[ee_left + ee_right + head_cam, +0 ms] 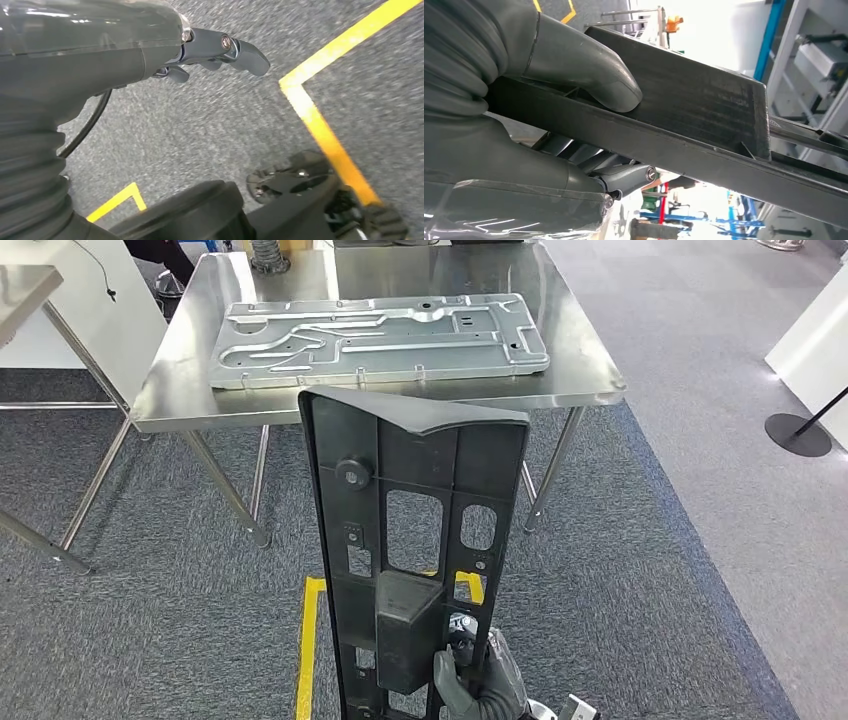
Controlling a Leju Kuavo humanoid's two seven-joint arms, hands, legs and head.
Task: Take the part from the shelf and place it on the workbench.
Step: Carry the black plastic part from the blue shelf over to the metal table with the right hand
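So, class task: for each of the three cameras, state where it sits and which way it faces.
Head view: high on the body, looking forward and down at the steel workbench; right hand holds the black part.
Left wrist view: behind the left hand, facing carpet.
Right wrist view: behind the right hand, its thumb on the black part.
Head and right wrist views share the part.

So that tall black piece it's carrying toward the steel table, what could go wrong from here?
1. The right hand grips the long black part alone, near its lower end, so the tall piece could tip or twist in the grasp.
2. The silver metal panel already covers much of the workbench, so the part may land on it or hang over the edge.
3. The left hand hangs over the floor, giving no support.
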